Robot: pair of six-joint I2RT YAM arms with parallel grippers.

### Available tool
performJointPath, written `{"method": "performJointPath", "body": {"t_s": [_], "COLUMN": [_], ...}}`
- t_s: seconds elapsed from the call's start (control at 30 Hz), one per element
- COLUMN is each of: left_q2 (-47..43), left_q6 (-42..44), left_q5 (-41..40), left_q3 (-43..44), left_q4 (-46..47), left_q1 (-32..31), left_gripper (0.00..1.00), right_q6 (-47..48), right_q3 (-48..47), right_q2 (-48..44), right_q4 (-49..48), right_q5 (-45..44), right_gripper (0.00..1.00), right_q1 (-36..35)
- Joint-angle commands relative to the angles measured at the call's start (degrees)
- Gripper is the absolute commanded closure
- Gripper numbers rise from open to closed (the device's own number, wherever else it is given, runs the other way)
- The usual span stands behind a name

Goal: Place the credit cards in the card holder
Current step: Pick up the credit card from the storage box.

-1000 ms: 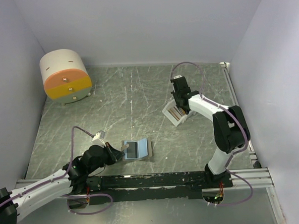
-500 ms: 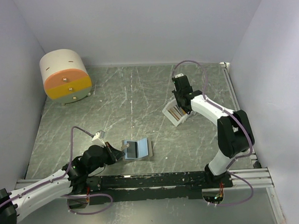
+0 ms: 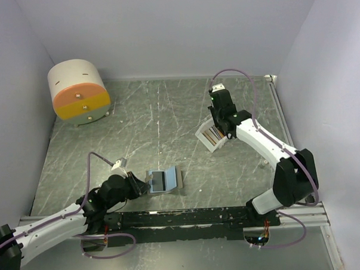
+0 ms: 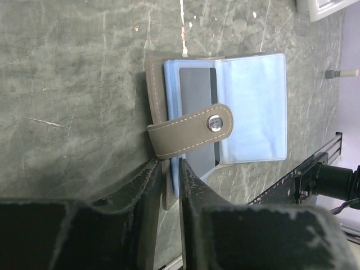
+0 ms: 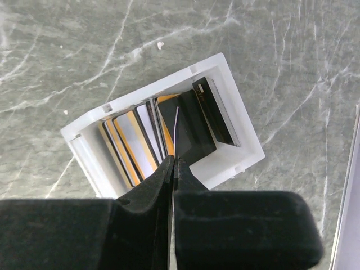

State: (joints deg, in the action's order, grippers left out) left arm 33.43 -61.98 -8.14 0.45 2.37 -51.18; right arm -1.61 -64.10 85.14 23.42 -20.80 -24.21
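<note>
Now | R claw [image 5: 173, 161] grips card [image 5: 176, 128], elbow swung out | L claw [image 4: 167, 166] opening around card holder's edge

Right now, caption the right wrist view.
Right tool shut on one thin card over the white tray holding other cards.

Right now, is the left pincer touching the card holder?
Touching. Left wrist view shows the left pincer slightly open around the card holder's near edge, fingers on both sides.

Cream-and-orange drum [image 3: 79, 91] standing in the far left corner of a grey marbled table [image 3: 161, 118]. White slotted tray [image 3: 201, 135] lying right of centre.
</note>
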Motion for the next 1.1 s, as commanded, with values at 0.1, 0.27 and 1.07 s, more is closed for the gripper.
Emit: {"method": "performJointPath", "body": {"t_s": [0.1,0.27,1.07], "left_q2": [-0.80,-2.17,3.51], "left_q6": [-0.60,-0.69,7.63], "left_q5": [-1.00,-3.59,0.09], "left_q3": [3.52,6.73,23.31], "left_q4": [-2.88,-7.77,-8.21], "left_q1": [-0.29,-0.26,-0.24], "left_gripper": [0.60,0.52,0.37], "right_q6": [-3.47,-6.38,-35.14], "right_q3": [-1.98,-0.02,25.36], "right_q2": [-6.59,-12.78,-32.96], "right_q4": [3.94,2.80,-27.17], "right_q5": [2.66,6.06,39.19], "right_gripper": [1.00,1.00,1.00], "right_q1": [-3.72,-8.80,-12.98]}}
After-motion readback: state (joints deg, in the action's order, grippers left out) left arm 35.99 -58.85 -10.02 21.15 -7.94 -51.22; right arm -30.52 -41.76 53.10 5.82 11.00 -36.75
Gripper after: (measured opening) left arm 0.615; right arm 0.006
